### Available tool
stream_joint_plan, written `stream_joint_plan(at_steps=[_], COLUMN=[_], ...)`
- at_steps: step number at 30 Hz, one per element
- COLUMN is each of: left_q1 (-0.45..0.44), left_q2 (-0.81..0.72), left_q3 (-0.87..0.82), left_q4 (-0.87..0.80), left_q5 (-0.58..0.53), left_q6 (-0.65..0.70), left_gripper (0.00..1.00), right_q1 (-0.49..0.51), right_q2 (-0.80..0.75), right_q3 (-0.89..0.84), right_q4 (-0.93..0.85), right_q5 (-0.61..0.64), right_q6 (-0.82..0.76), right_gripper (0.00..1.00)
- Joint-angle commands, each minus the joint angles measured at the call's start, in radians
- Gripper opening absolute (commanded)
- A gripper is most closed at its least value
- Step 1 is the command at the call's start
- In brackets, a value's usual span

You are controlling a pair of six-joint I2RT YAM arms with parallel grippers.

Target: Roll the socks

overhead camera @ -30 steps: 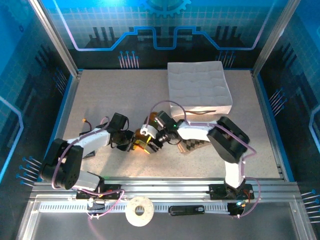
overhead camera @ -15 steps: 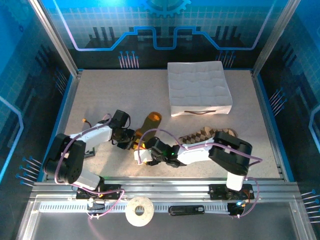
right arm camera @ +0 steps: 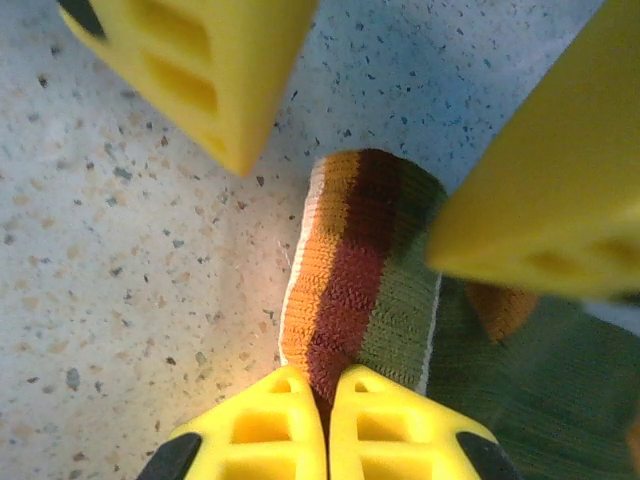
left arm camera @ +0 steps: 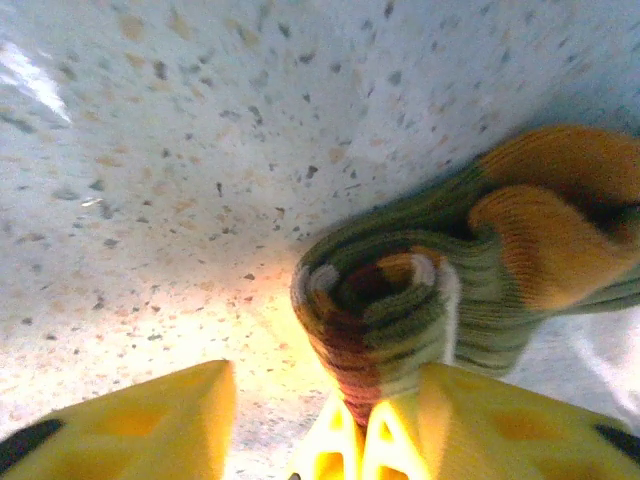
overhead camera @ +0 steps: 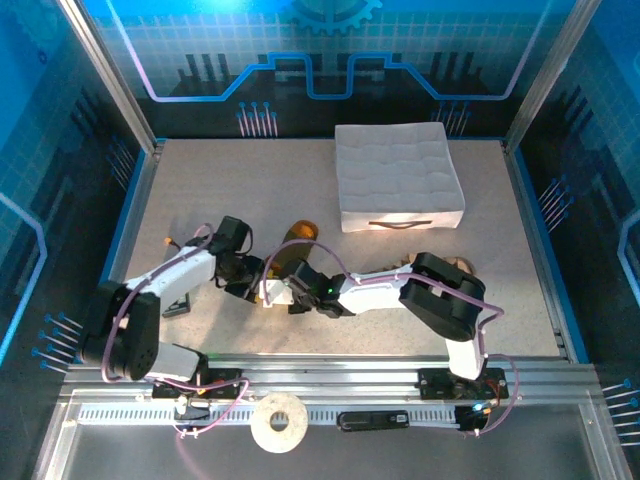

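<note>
The olive-green sock [right arm camera: 350,270] lies on the worktop [overhead camera: 230,190] just in front of my two bases. Its orange toe points toward the far side, and its striped cuff end is curled into a first loose turn between my grippers. My right gripper [right arm camera: 328,388] is closed, its fingertips pinching the maroon-and-orange band of that cuff. My left gripper [left arm camera: 325,385] stands wide apart, one finger on either side of the curled end, gripping nothing.

This is light, soft knit. I expect it to sag, stretch and spring open rather than keep a shape. I judge the best hold is on the thick ribbed cuff, where the layers give my fingers something to bite. The free gripper could then steady the coil from its sides as it turns toward the toe. A pinch on a single layer would likely slip off.

The brown-and-beige argyle sock [overhead camera: 460,265] lies to the right, mostly hidden under my right arm; whether it touches the green one I cannot tell. The white quilted box [overhead camera: 398,175] sits well apart at the far right. What crowds me most is my own two grippers, close together over one small coil.
</note>
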Motion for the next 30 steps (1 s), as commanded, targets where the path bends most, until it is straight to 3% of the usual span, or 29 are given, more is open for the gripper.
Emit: stream_joint_plan(at_steps=[1,10,20,25,30], left_q1=[0.041,0.067,0.002,-0.014,-0.022], left_q2=[-0.074,-0.097,0.009,0.076,0.151], left_q3=[0.031,-0.024,-0.035,-0.022,-0.003], left_q4=[-0.072,0.078,0.166,0.188,0.179], left_q5=[-0.008,0.079,0.085,0.065,0.033], left_q6=[0.002,-0.006,-0.035,-0.021,0.000], left_gripper=[0.59,0.65,0.63,0.61,0.49], right_q1=[-0.052,-0.183,-0.339,-0.375,-0.384], right_q2=[0.032,0.110,0.274,0.316,0.331], right_q3=[-0.001,0.088,0.221,0.238,0.238], right_q4=[-0.222,-0.339,-0.446,-0.465,-0.476], right_q5=[-0.235,-0.589,-0.891,-0.953,-0.962], right_q6=[0.146,0.352,0.571,0.619,0.617], right_gripper=[0.00,0.00,0.00,0.00,0.00])
